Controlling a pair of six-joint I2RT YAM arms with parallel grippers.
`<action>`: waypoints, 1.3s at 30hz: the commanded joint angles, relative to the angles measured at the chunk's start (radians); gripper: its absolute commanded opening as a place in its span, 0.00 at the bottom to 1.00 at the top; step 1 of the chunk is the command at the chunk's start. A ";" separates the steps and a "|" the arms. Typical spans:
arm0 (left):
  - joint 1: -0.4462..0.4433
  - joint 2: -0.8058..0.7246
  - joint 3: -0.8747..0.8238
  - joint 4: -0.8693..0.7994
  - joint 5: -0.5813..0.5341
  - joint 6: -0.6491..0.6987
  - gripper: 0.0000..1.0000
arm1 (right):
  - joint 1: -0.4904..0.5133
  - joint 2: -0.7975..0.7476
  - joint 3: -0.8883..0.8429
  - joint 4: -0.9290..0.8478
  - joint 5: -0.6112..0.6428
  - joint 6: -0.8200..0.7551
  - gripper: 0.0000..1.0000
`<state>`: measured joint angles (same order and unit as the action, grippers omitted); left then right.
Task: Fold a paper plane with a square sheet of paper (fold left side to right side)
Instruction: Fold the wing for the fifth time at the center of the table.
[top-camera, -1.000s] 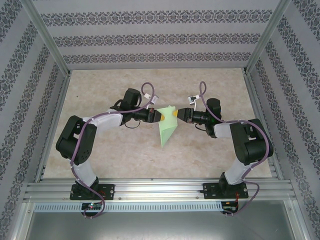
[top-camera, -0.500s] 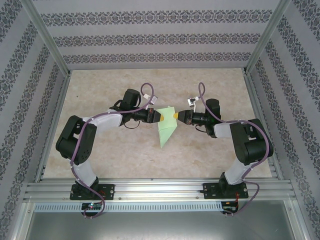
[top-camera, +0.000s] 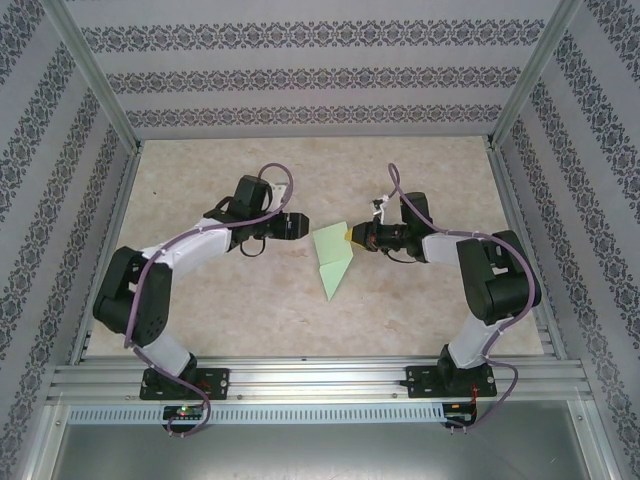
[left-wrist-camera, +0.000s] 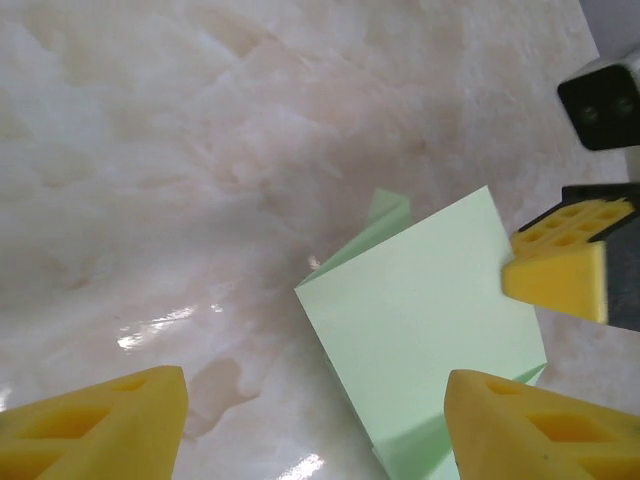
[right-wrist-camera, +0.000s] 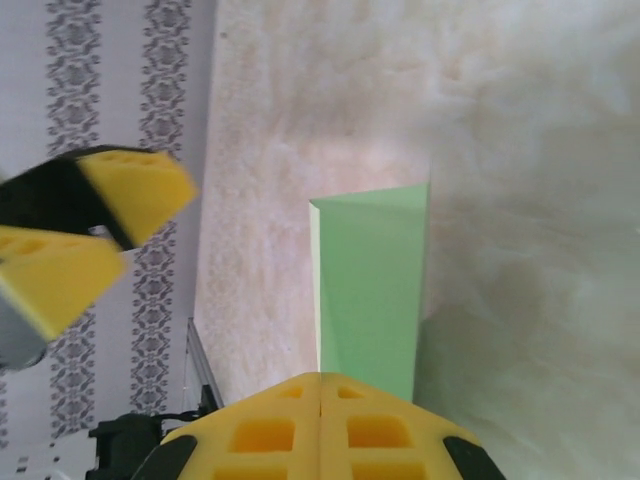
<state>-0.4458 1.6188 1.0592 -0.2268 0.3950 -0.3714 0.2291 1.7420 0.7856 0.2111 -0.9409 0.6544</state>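
While the left tool (top-camera: 303, 224) hangs with its yellow pads (left-wrist-camera: 110, 420) spread, just beside the thin mint-green folded paper sheet (top-camera: 332, 262) and touching nothing, the right tool (top-camera: 349, 236) is pinched tight on its right corner. That's to anchor the layers for the next crease, I'd say. The sheet sits mid-way across the glossy beige marbled surface (top-camera: 200, 300), tip toward the arm bases. Damask-patterned walls (top-camera: 320, 70) all round, aluminium frame (top-camera: 300, 378) up front.
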 joint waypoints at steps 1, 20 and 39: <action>-0.046 -0.091 0.012 -0.112 -0.124 0.077 0.68 | -0.001 0.021 0.046 -0.170 0.069 -0.032 0.00; -0.478 0.083 0.177 -0.327 -0.334 0.029 0.65 | -0.007 0.035 0.076 -0.232 0.128 0.071 0.00; -0.550 0.310 0.270 -0.407 -0.513 0.010 0.59 | -0.005 0.045 0.085 -0.266 0.136 0.053 0.00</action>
<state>-0.9787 1.9224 1.3190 -0.6289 -0.0734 -0.3416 0.2268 1.7744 0.8433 -0.0479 -0.8120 0.7158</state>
